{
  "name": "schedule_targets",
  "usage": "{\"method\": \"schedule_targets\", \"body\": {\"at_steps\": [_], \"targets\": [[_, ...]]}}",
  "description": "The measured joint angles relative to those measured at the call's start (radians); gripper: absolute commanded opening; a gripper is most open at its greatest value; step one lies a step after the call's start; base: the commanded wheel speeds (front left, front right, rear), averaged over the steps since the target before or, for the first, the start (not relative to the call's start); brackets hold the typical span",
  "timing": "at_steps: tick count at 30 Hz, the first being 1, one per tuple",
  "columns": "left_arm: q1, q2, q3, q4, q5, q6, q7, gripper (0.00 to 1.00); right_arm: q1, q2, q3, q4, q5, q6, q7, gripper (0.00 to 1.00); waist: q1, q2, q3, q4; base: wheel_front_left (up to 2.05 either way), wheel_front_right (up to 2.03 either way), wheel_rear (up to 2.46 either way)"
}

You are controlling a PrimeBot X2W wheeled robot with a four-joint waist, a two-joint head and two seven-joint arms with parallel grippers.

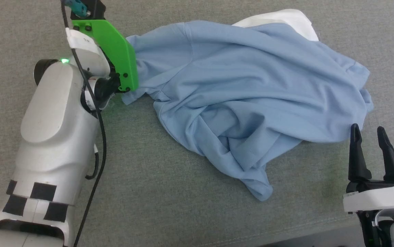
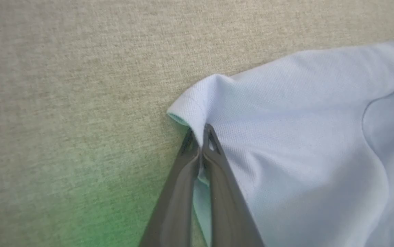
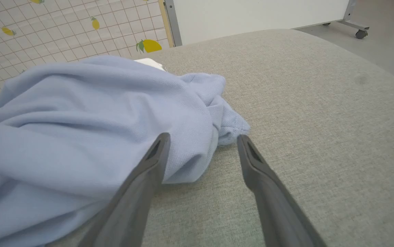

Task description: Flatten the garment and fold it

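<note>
The light blue garment [image 1: 238, 92] lies crumpled and wrinkled across the middle of the grey surface. In the left wrist view my left gripper [image 2: 200, 132] is shut on a hemmed edge of the garment [image 2: 303, 137], the fabric pinched between the dark fingers. From the head, that hand is hidden behind its green bracket [image 1: 114, 51] at the garment's left end. My right gripper [image 1: 368, 132] stands open just below the garment's right edge; in its own view the open gripper [image 3: 202, 142] sits close to a bunched fold of the garment [image 3: 90, 130].
A white cloth [image 1: 286, 19] peeks out from under the garment's far side. The grey fabric surface [image 1: 169, 192] has a front edge at the lower right. Beyond it the right wrist view shows a lemon-print tiled sheet [image 3: 63, 27] and a white panel on castors [image 3: 252, 13].
</note>
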Motion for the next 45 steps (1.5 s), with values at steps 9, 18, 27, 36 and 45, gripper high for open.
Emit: {"method": "schedule_targets", "body": {"at_steps": [9,18,27,36,45], "targets": [[0.081,-0.066,0.03,-0.155,-0.089,-0.056,-0.105,0.0,0.003,0.0,-0.024,-0.016,-0.022,0.0,0.018,1.0,0.0001,0.0,-0.062,0.05,0.0,0.0,0.0],[0.341,-0.038,0.141,-0.559,-0.168,-0.004,-0.147,0.0,0.067,0.0,-0.045,-0.06,-0.046,0.0,0.066,1.0,0.0,0.0,-0.169,0.152,0.0,0.0,0.0],[0.839,-0.023,0.275,-0.835,-0.283,0.091,-0.133,0.0,0.113,0.001,-0.056,-0.098,-0.053,0.0,0.112,1.0,-0.0001,0.0,-0.251,0.245,0.0,0.0,0.0],[1.084,-0.079,0.265,-0.626,-0.281,0.06,-0.252,0.0,0.149,0.001,-0.062,-0.106,-0.063,0.0,0.146,1.0,-0.0001,0.0,-0.31,0.311,0.0,0.0,0.0],[1.022,-0.127,0.276,-0.614,-0.268,-0.017,-0.489,1.0,0.155,0.001,-0.05,-0.113,-0.076,0.0,0.17,1.0,-0.0001,0.0,-0.348,0.335,0.0,0.0,0.0]]}}
